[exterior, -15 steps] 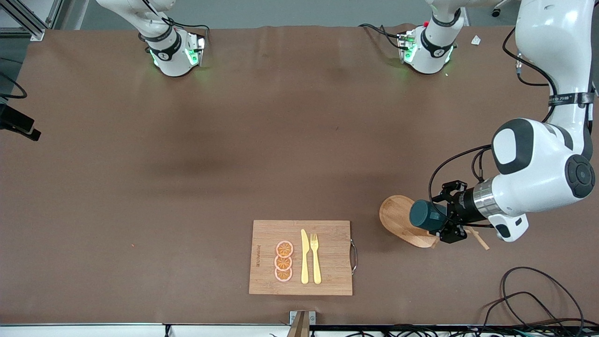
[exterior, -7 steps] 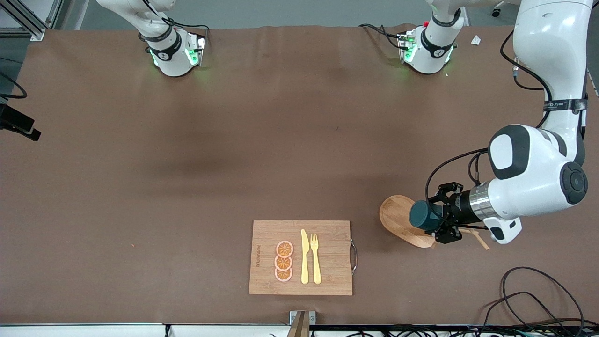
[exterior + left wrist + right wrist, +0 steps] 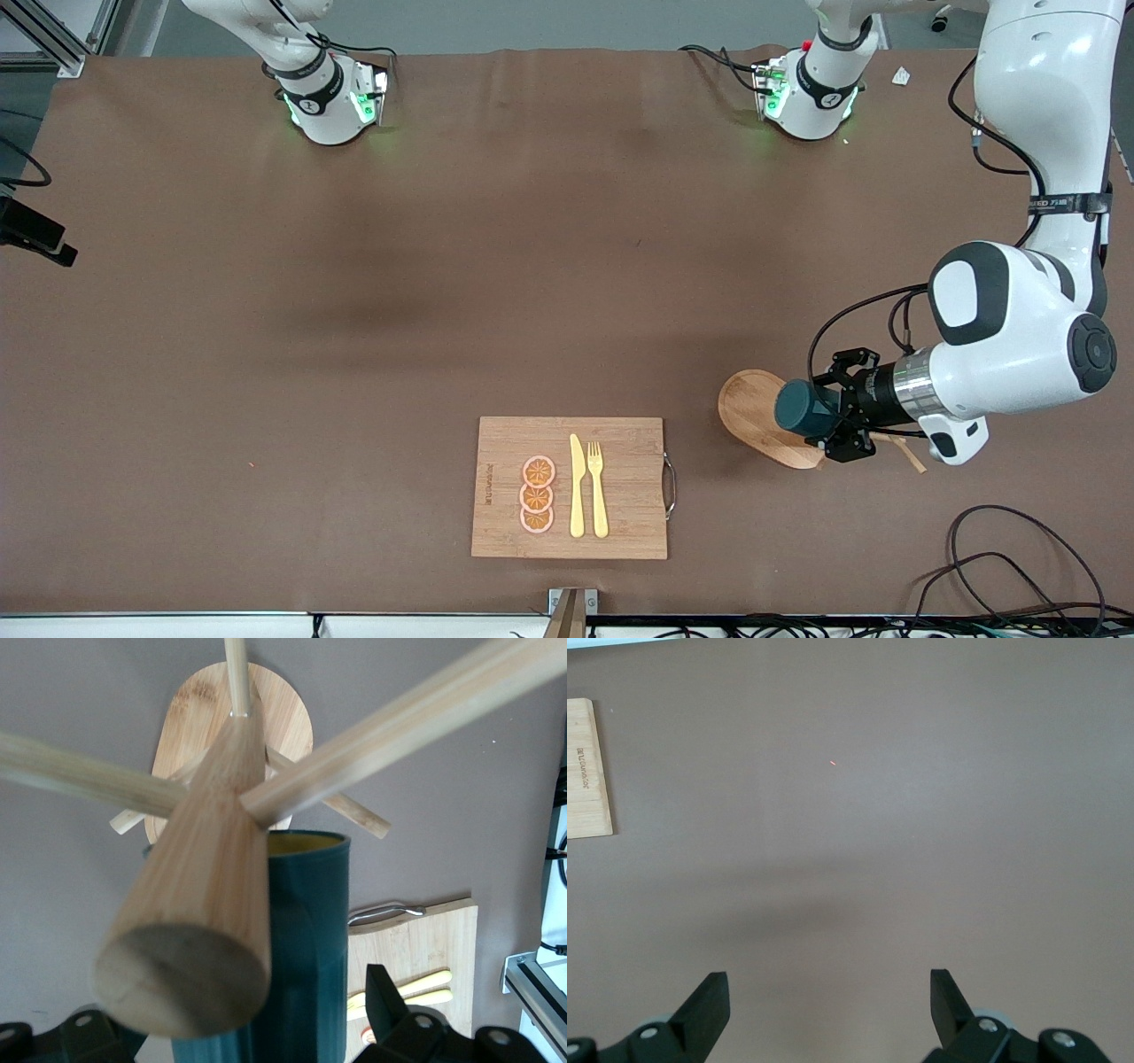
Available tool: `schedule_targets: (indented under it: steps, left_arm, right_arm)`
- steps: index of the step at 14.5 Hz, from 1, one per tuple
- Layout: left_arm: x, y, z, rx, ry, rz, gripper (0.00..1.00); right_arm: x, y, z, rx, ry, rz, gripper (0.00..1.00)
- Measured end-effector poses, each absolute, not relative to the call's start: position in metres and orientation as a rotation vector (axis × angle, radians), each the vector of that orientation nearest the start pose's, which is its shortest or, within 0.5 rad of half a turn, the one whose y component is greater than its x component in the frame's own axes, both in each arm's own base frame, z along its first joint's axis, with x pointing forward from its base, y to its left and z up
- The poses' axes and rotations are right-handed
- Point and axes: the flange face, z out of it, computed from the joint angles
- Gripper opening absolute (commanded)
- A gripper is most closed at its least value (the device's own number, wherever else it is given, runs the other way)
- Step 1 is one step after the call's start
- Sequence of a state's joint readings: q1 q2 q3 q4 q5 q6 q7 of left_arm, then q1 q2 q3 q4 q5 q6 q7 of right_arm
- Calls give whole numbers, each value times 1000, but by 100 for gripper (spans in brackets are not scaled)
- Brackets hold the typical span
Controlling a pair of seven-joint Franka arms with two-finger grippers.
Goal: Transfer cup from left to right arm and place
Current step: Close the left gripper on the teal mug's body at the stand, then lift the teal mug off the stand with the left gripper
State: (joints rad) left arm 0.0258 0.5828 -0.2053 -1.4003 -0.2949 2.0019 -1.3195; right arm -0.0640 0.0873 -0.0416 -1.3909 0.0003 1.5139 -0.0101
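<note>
The dark teal cup with a yellow inside hangs on its side on the wooden peg rack, near the left arm's end of the table. My left gripper reaches down from that end and straddles the cup. In the left wrist view the cup lies between the jaws with a gap to the visible finger; the rack's post hides the other finger. My right gripper is open and empty over bare table, partly visible at the left edge of the front view.
A wooden cutting board with three orange slices, a yellow knife and a yellow fork lies near the front edge. Its edge shows in the right wrist view. Cables lie at the front corner.
The left arm's forearm and wrist have shifted slightly down in the front view. The cup and the gripper have stayed at the rack. Nothing else has moved.
</note>
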Motion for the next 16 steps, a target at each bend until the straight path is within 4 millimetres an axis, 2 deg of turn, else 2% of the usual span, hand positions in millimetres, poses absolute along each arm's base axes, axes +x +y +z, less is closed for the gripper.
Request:
schedule_targets:
  steps: [1, 4, 5, 9, 12, 14, 16]
  left_arm:
    - [709, -117, 378, -2722, -2060, 414, 85]
    - [709, -116, 378, -2721, -2060, 415, 54]
    - [709, -116, 379, -2722, -2061, 414, 48]
    - [707, -119, 382, -2719, -2034, 449, 43]
    - [702, -134, 399, -2754, -1992, 455, 42]
    - [695, -155, 422, -2811, -1945, 444, 42]
    - [684, -187, 440, -2881, -1834, 399, 42]
  right_arm:
    - [573, -59, 654, -3143, 150, -56, 100]
    - [573, -59, 654, -3143, 150, -56, 100]
    - [573, -59, 654, -3143, 150, -56, 100]
    - [573, -59, 654, -3143, 150, -56, 100]
    - [573, -59, 655, -3143, 150, -56, 100]
    - [573, -60, 655, -3143, 150, -56, 100]
    - [573, -60, 655, -3143, 150, -56, 100]
